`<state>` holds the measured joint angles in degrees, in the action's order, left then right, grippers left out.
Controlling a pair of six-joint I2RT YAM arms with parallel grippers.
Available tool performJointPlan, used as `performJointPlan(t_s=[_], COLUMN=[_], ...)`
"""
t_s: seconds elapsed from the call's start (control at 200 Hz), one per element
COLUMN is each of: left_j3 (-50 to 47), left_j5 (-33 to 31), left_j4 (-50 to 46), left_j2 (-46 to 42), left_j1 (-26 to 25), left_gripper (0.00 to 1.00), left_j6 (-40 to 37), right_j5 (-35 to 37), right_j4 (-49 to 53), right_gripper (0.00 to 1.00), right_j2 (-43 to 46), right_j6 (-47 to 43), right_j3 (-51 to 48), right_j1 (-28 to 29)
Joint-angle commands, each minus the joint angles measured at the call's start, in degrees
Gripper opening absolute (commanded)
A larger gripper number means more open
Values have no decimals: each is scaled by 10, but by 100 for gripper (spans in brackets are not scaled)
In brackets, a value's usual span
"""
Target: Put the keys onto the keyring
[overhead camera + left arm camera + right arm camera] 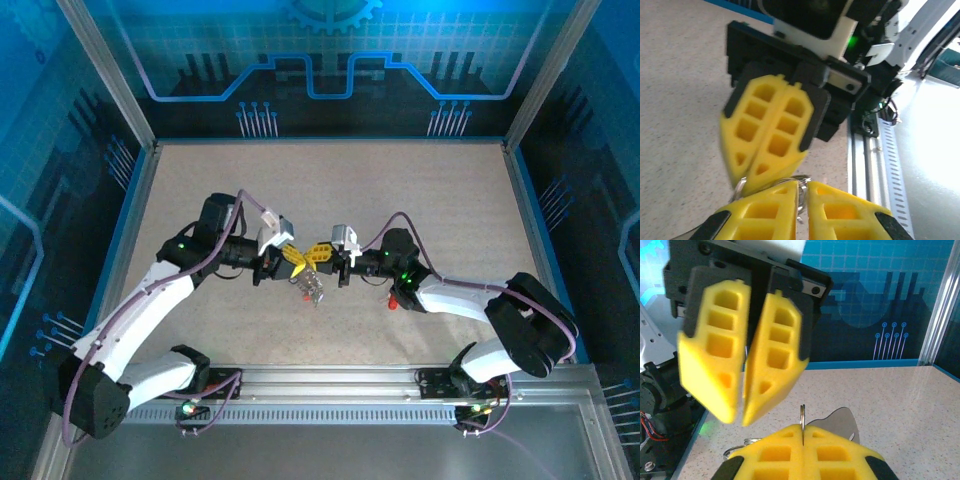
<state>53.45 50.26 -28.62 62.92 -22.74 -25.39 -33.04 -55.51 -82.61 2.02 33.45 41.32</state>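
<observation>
Mid-table, tip to tip: right gripper (803, 434) clamps keyring (802, 413) edge-on, left gripper (802, 195) is part open beside it; keys (311, 290) dangle beneath.

My fingers (760, 215) are matt yellow plastic, moulded into open cells and backed by smooth black plastic with a slight gloss. The keyring (802, 415) is thin grey metal with a dull gleam, and the flat tab (842, 422) beside it is smooth, bright metal. The table (450, 200) looks matt, speckled beige and finely grainy.
</observation>
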Motion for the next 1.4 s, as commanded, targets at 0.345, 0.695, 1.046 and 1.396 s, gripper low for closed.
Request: performJointPlan(t_s=[0.345,0.695,1.046,1.396], left_j3=[-40,-54,-36,-21], left_j5=[-99,-108,-106,-98], left_j4=[16,69,37,19], left_j2=[-102,-67,-27,-26], left_j1=[16,10,-8,-8], left_gripper=[32,32,18,0], left_j6=[-42,-52,-91,-118], right_j5=[-14,-40,-45,-52], right_j4=[-43,-39,-31,57], right_gripper=[0,0,0,0], right_j2=[2,1,-2,9], right_j6=[-5,-10,-14,-72], right_j3=[9,14,21,36], right_j1=[3,4,8,20])
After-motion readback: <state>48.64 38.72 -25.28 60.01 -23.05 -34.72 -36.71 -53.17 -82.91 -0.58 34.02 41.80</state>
